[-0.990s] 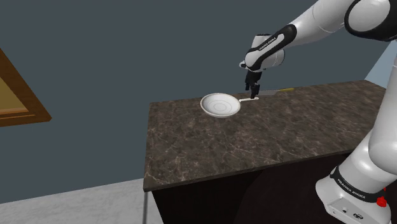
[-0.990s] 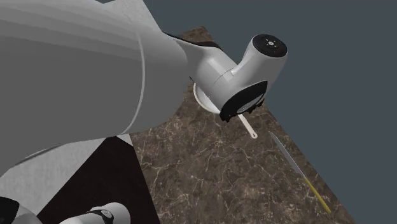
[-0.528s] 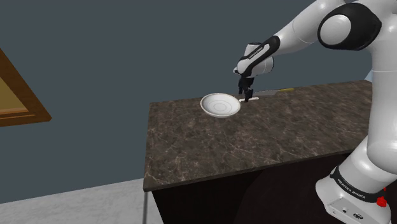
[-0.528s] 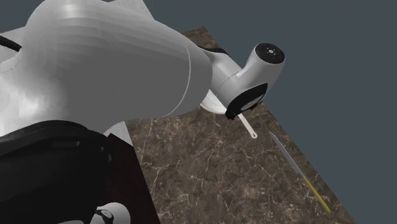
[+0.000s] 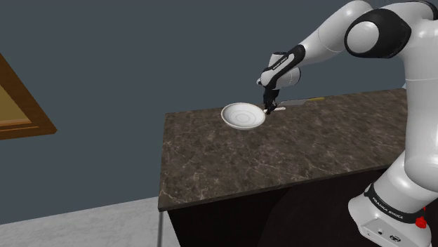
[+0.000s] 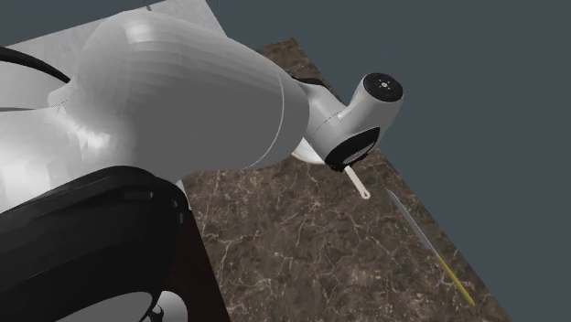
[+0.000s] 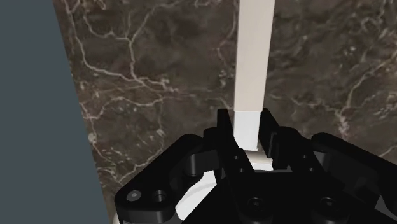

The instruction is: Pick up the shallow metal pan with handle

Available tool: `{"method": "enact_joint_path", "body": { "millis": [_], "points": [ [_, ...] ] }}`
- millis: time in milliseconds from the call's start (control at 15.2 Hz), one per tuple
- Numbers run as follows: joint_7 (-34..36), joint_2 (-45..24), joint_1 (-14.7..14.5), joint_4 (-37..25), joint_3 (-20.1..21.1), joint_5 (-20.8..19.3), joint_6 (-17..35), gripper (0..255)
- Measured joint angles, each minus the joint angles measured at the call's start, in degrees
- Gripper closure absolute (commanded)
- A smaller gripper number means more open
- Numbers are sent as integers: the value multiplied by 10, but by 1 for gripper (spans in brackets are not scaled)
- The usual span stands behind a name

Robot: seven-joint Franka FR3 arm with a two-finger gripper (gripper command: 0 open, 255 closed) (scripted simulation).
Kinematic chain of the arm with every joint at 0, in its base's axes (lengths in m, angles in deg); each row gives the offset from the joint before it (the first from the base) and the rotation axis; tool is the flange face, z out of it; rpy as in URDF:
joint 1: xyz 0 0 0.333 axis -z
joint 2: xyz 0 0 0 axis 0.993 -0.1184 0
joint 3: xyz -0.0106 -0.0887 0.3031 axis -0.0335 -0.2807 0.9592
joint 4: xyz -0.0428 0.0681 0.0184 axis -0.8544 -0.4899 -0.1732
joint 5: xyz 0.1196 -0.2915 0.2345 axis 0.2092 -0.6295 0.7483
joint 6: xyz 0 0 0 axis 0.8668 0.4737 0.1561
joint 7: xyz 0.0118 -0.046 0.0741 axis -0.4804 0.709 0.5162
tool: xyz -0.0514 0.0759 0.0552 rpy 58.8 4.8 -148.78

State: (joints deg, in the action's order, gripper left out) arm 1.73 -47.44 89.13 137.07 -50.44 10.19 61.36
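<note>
A shallow white pan (image 5: 243, 116) with a straight white handle (image 5: 279, 109) sits near the far edge of the dark marble counter (image 5: 281, 158). My black gripper (image 5: 269, 108) reaches down onto the handle just beside the bowl. In the wrist view the handle (image 7: 254, 57) runs away from the gripper (image 7: 247, 130), and both fingers (image 7: 224, 127) press against its sides, shut on it. The pan rests on the counter. In the second exterior view the handle's tip (image 6: 360, 186) sticks out from under the hand, while the arm hides the bowl.
A long thin grey tool with a yellow end (image 6: 430, 249) lies on the counter beyond the handle, near the far edge (image 5: 303, 101). The counter's left edge drops to the floor. A wooden frame (image 5: 21, 105) hangs on the wall at the shoulder view's left.
The gripper moved down and toward the bowl along the handle, then its fingers closed on the handle. The arm's elbow swung across the second exterior view. The pan stayed put.
</note>
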Motion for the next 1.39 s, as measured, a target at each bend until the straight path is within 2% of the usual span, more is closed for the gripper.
{"method": "enact_joint_path", "body": {
  "millis": [528, 1386],
  "points": [
    [1, 4, -1, 1, -1, -1, -3, 255],
    [13, 67, -11, -8, -14, -22, -74, 255]
  ]
}}
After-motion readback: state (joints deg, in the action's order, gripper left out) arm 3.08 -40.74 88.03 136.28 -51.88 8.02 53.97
